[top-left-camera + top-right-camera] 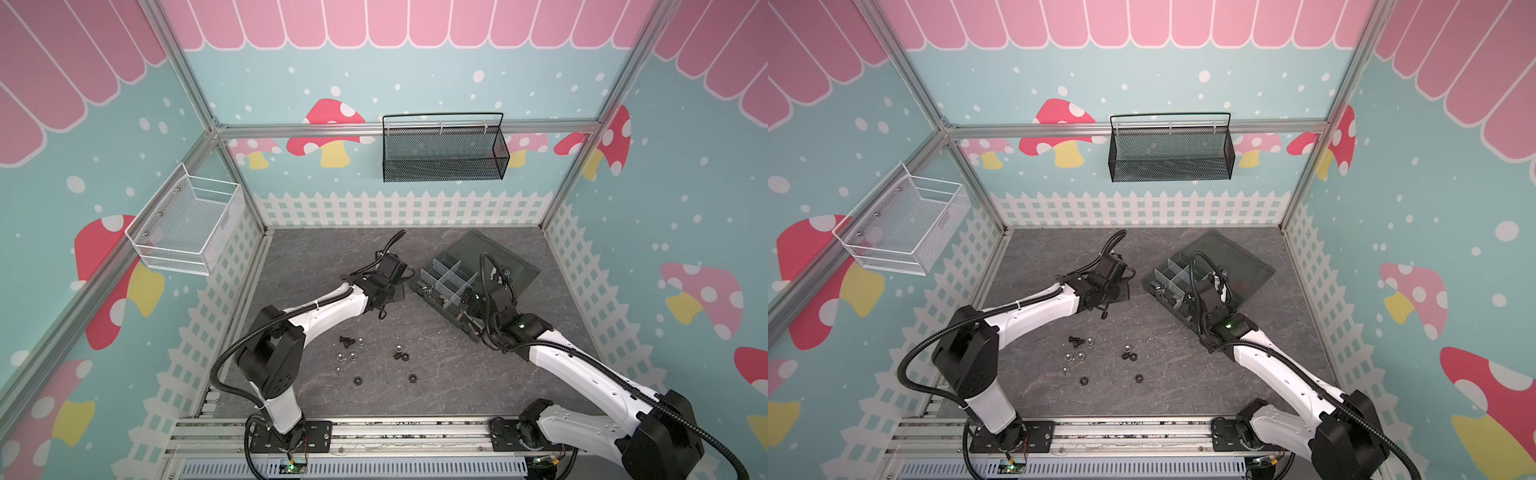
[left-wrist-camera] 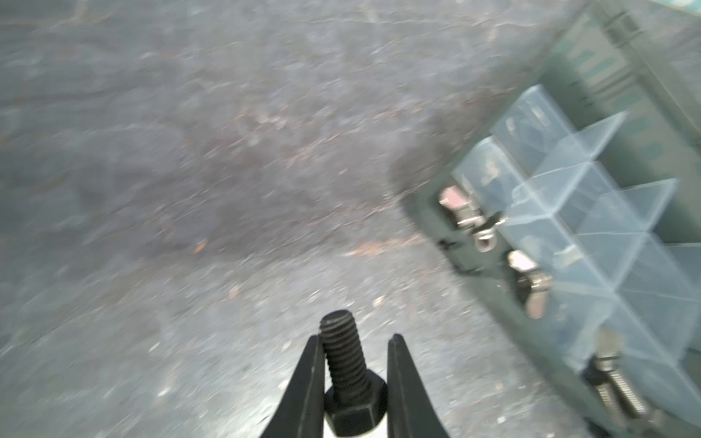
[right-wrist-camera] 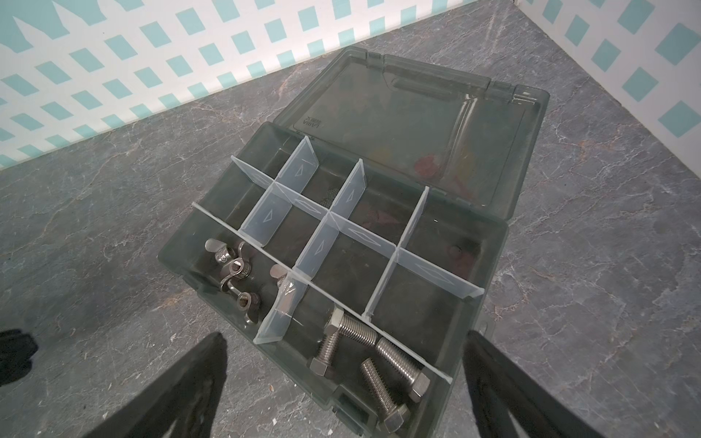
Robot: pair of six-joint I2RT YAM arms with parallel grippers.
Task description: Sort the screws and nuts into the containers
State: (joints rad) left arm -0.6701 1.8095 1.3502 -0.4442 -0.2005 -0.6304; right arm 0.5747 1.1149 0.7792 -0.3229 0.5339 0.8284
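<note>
left gripper (image 2: 356,338) pinches black screw (image 2: 347,364) at its hex head, shaft pointing out past the tips | organizer box (image 2: 457,254) lies near, toward the right arm, not yet under the screw | right gripper (image 3: 346,337) spread wide above the silver screws (image 3: 398,360) in the box

nuts (image 1: 404,356) on table (image 1: 436,386) | organizer box (image 1: 473,249) behind-right | screws (image 3: 398,362) inside

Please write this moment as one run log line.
left gripper: shut on black screw | right gripper: open above organizer box | in box: silver screws, wing nuts
</note>
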